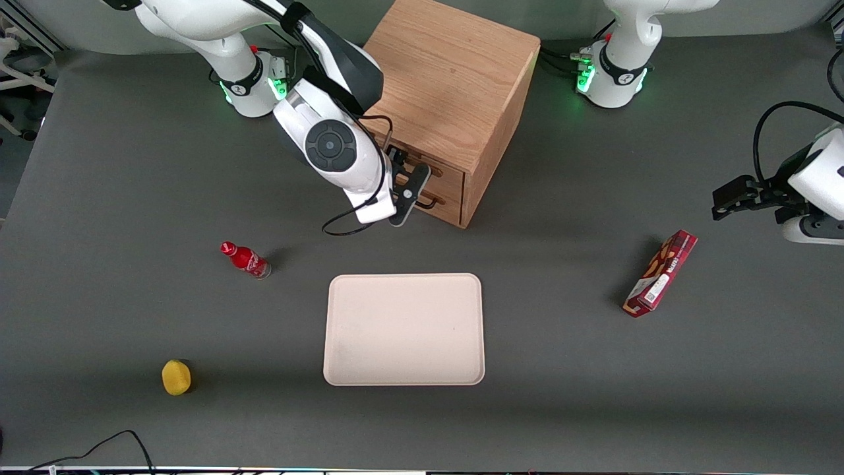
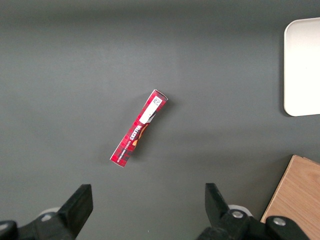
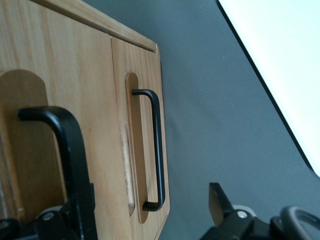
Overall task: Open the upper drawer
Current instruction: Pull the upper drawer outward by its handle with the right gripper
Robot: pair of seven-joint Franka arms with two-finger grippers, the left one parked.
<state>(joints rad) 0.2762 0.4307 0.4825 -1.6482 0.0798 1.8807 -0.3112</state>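
On the grey table stands one oak cabinet with two drawers, one above the other, and each drawer has one black wire handle. The upper drawer is the top one; it looks closed, its front level with the cabinet's front. The right arm's gripper is directly in front of the drawer fronts, at the height of the upper drawer. In the right wrist view its fingers stand apart: one finger is close against the upper handle and the other is out over the table, past the lower drawer. The lower handle lies in the space between them, and nothing is clamped.

Nearer to the front camera than the cabinet lies one pale tray. There is one small red bottle with white script on the label; I cannot read it. One yellow round object sits still nearer to the camera, toward the working arm's end. One red box lies toward the parked arm's end; it carries a white label and some white letters, which stay unreadable.
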